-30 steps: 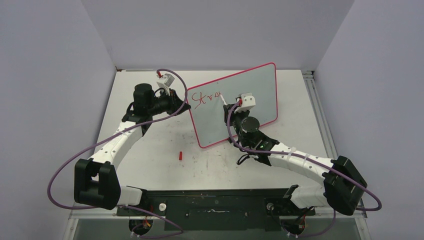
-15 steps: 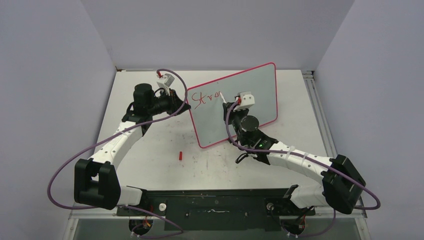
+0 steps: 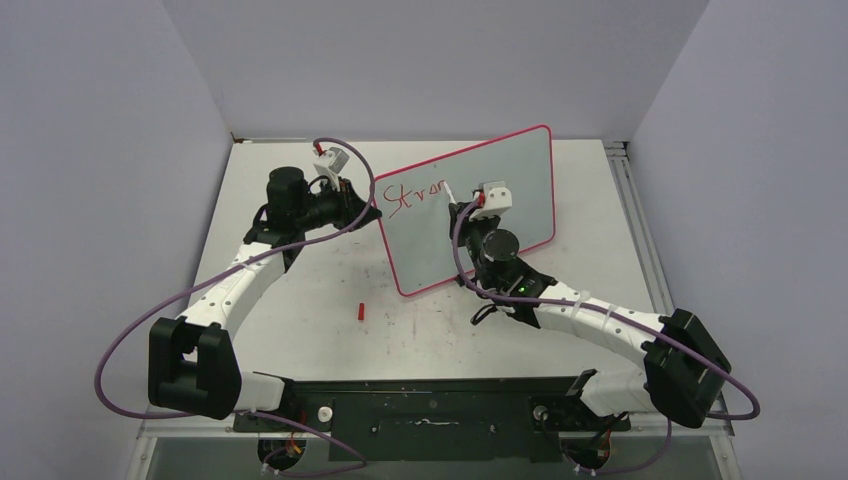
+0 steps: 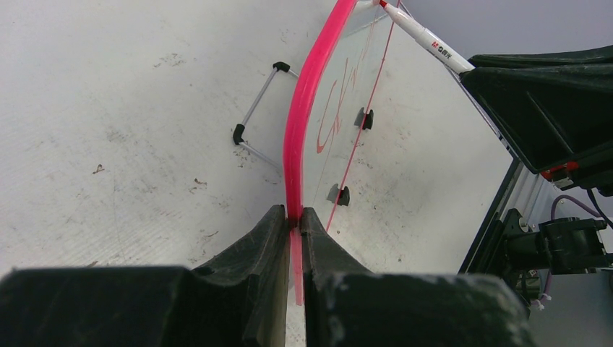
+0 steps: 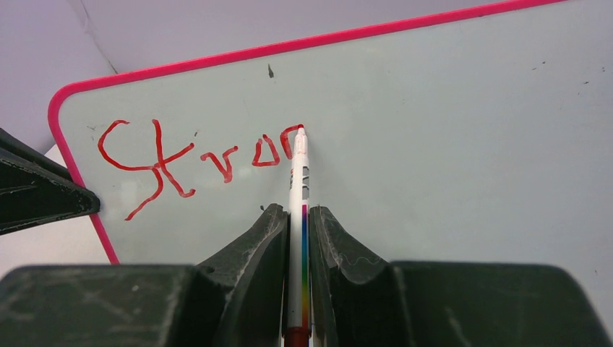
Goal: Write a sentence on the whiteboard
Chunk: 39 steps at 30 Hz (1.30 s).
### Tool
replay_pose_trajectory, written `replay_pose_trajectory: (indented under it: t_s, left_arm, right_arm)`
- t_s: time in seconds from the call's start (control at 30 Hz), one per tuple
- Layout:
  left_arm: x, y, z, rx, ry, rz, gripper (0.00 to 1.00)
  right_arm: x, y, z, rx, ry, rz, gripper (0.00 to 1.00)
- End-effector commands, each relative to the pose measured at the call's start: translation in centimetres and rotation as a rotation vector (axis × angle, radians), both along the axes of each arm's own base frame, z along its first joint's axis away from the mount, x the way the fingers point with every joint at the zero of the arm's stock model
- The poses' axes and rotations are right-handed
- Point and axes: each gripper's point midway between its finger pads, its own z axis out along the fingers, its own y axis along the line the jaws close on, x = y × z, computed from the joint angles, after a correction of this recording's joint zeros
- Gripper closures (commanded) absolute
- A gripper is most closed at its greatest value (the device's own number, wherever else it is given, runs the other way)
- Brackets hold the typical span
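in front of the whiteboard [image 3: 520, 170], a small red cap [image 3: 360, 311] lies on the tabletop [image 3: 300, 300], apart from its lower edge. the right fingers [image 5: 253, 253] are closed on a white marker [image 5: 297, 188], and its tip touches the whiteboard's face near the upper left corner. there the sentence [image 5: 224, 165] in red reads "stro" plus part of one more letter. i judge the first word is not finished and most of the writing remains. the rest of the face is bare. at the whiteboard's left edge the left fingers [image 4: 253, 246] are clamped on the pink rim [image 4: 300, 144].
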Motion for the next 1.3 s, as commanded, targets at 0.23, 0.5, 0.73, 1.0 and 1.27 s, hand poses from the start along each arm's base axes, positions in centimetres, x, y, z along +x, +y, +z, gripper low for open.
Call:
replay_pose_trajectory:
  t_s: [0.23,0.5,0.73,1.0,1.27]
  left_arm:
    - [-0.5,-0.2,2.8,-0.023,-0.083,-0.024,1.00]
    - [-0.5,-0.2,2.9,-0.023,-0.084,-0.023,1.00]
    - [-0.5,-0.2,2.9,-0.023,-0.084,-0.023,1.00]
    - [-0.6,-0.2,2.9,-0.024,-0.085,-0.026,1.00]
    - [-0.4,-0.2,2.8,-0.023,-0.083,-0.021,1.00]
  right_arm:
    - [0.6,-0.2,1.6,0.046,-0.027,-0.018,0.95]
    - [0.2,-0.5,0.4,0.043,0.000,-0.018,0.95]
    - [-0.2,-0.9,-0.4,0.050,0.019,-0.022,0.95]
    - [-0.4,-1.1,-0.8,0.052,0.027,-0.028,0.95]
    - [-0.8,-1.3,0.7,0.054,0.003,-0.019,0.95]
